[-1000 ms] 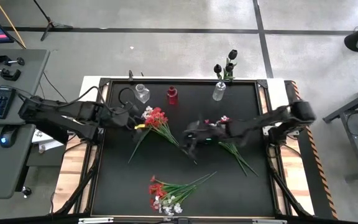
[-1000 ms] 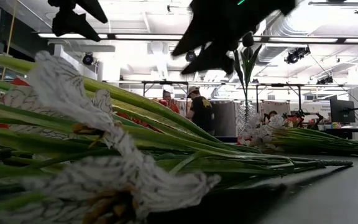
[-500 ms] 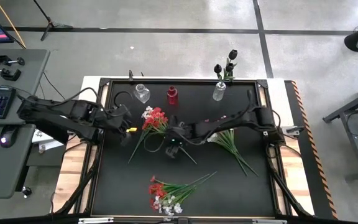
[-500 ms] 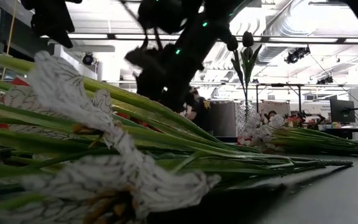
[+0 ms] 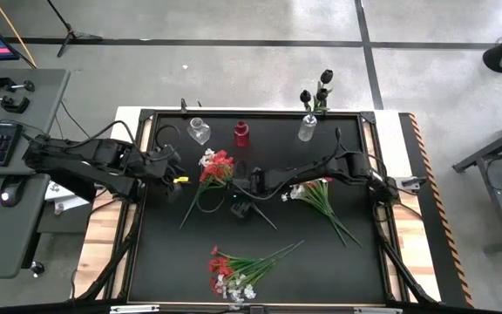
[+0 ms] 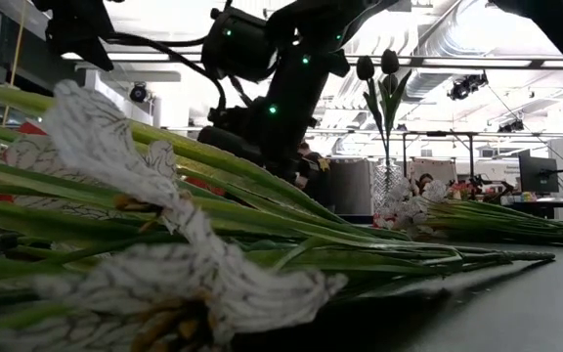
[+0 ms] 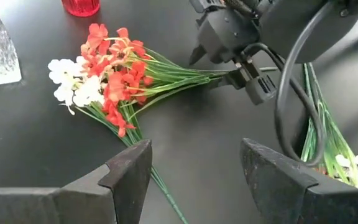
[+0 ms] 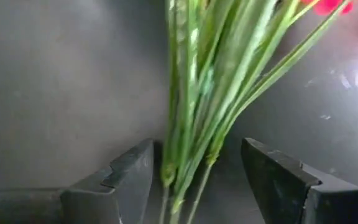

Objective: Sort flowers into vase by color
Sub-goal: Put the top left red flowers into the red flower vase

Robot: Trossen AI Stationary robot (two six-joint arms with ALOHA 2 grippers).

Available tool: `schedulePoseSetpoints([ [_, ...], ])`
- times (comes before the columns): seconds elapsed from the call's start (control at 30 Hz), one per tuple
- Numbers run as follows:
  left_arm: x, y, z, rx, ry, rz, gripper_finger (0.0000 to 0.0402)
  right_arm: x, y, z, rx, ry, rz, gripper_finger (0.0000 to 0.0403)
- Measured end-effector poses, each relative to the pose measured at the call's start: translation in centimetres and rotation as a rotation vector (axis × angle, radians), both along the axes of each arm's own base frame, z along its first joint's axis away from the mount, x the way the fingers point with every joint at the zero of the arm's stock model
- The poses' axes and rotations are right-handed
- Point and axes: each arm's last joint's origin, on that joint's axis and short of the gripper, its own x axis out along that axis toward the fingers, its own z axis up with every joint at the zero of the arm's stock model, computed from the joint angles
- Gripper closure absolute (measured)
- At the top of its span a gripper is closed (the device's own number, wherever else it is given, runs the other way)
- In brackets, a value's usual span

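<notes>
Now, what I have on my screens:
Right gripper (image 5: 238, 194): I see it reached across to the middle of the table (image 5: 164, 262), down over the stems of the red-and-white bunch (image 5: 217, 167); its fingers (image 8: 126, 177) are spread with the green stems between them, not clamped.
Left gripper (image 5: 174, 174): hanging near the table's left edge, just beside that same bunch, released and holding nothing.
Red-and-white bunch: lying flat left of centre, blossoms toward the far edge.
Second bunch (image 5: 321, 199): lying right of centre under the right arm.
Third bunch (image 5: 238, 269): red and white, near the front edge.
Vases: clear vase (image 5: 199, 131), red vase (image 5: 241, 133) and another clear vase (image 5: 307, 128) along the far edge.
Black flowers (image 5: 322, 89): standing in that last vase.
</notes>
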Motion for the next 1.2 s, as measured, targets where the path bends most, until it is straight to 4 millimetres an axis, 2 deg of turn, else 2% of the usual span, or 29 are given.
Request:
schedulePoseSetpoints([
  [0.2, 0.2, 0.0, 0.2, -0.01, -0.037, 0.018, 0.017, -0.2, -1.5, -0.1, 0.028, 0.019, -0.053, 0.0172],
  [0.37, 0.3, -0.1, 0.3, -0.046, -0.055, 0.042, 0.017, -0.2, -2.9, -0.4, 0.1, 0.029, -0.034, 0.0202],
  [0.47, 0.2, -0.2, 0.4, -0.106, -0.053, 0.002, 0.017, -0.3, -3.5, -0.4, 0.119, 0.046, -0.003, 0.0252],
  [0.6, 0.1, -0.3, 0.8, -0.151, -0.096, -0.015, 0.017, -0.4, -4.1, -0.4, 0.161, 0.06, 0.065, 0.0366],
  [0.63, 0.0, -0.3, 1.0, -0.159, -0.116, -0.012, 0.017, -0.4, -4.3, -0.3, 0.181, 0.058, 0.087, 0.0382],
  [0.7, -0.3, -0.3, 1.3, -0.173, -0.146, -0.001, 0.017, -0.8, -4.2, 0.3, 0.217, 0.069, 0.131, 0.0386],
  [0.77, -0.8, -0.2, 1.5, -0.182, -0.169, 0.016, 0.017, -1.4, -3.9, 1.8, 0.214, 0.079, 0.176, 0.0388],
  [0.87, -1.5, 0.1, 1.9, -0.162, -0.208, 0.049, 0.017, -2.4, -3.6, 5.7, 0.185, 0.019, 0.24, 0.0397],
  [1.0, -2.2, 0.4, 2.2, -0.124, -0.245, 0.094, 0.017, -3.9, -3.9, 10.4, 0.147, -0.088, 0.289, 0.0399],
  [1.1, -2.4, 0.6, 2.3, -0.095, -0.251, 0.128, 0.017, -5.1, -4.3, 13.5, 0.148, -0.177, 0.292, 0.04],
  [1.2, -2.4, 0.6, 2.2, -0.073, -0.25, 0.147, 0.017, -5.7, -4.7, 16.3, 0.077, -0.303, 0.271, 0.04],
])
